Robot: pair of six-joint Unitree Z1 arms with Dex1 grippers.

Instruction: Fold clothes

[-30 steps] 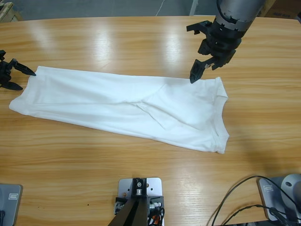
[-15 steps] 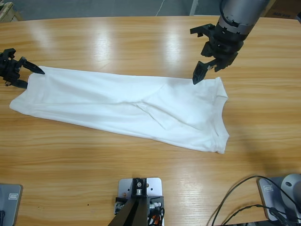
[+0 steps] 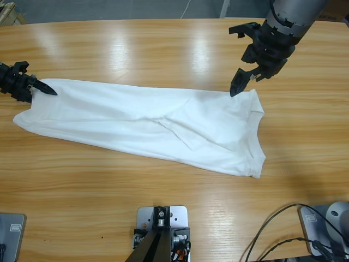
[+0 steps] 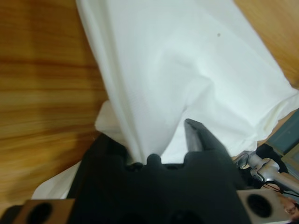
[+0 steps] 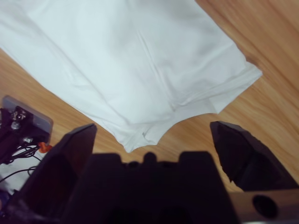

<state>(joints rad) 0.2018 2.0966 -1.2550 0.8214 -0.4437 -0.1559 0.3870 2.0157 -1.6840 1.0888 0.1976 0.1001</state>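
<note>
The left gripper (image 3: 34, 90) pinches the white T-shirt (image 3: 147, 123) at its edge, cloth between the jaws. The right gripper (image 5: 154, 140) hangs wide open, empty, above the other end.

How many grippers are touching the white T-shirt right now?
1. The left gripper is shut on the plain white cotton T-shirt at its left end. The right gripper is open, hovering well above the shirt's upper right corner, not touching.
</note>
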